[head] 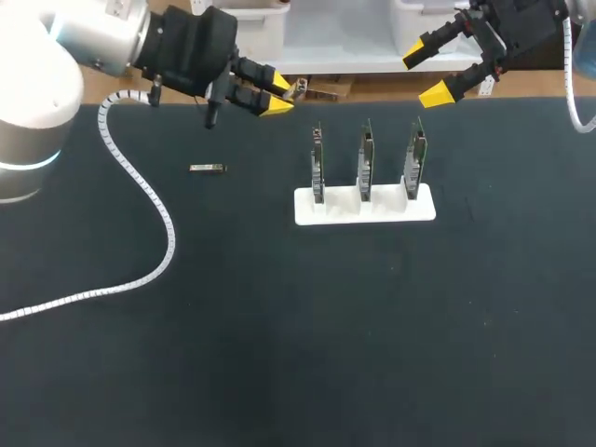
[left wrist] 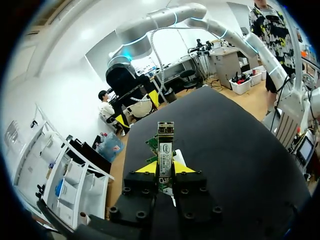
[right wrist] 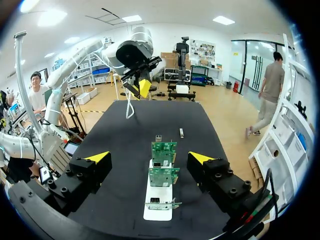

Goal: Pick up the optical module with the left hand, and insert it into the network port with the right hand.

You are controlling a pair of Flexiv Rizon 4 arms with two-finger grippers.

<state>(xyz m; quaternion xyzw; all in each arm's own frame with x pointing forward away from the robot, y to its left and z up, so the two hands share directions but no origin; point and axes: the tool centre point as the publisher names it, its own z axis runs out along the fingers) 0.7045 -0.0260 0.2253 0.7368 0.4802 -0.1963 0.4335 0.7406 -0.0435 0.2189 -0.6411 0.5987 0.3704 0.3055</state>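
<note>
My left gripper (head: 278, 95) hangs over the table's far left part, shut on a slim metal optical module (head: 299, 88) that sticks out past its yellow tips. In the left wrist view the module (left wrist: 164, 148) stands gripped between the fingers (left wrist: 148, 168). A second module (head: 208, 169) lies flat on the black mat (head: 279, 326), left of a white stand (head: 364, 207) holding three upright green network cards (head: 365, 160). My right gripper (head: 426, 76) is open and empty, above and behind the stand's right end. Seen from the right wrist, the cards (right wrist: 163, 150) line up ahead of the open gripper (right wrist: 150, 157).
A white spiral cable (head: 149, 196) from my left arm trails across the mat's left side. White bins (head: 345, 37) stand past the far edge. In the right wrist view the loose module (right wrist: 181, 132) lies beyond the stand (right wrist: 157, 210).
</note>
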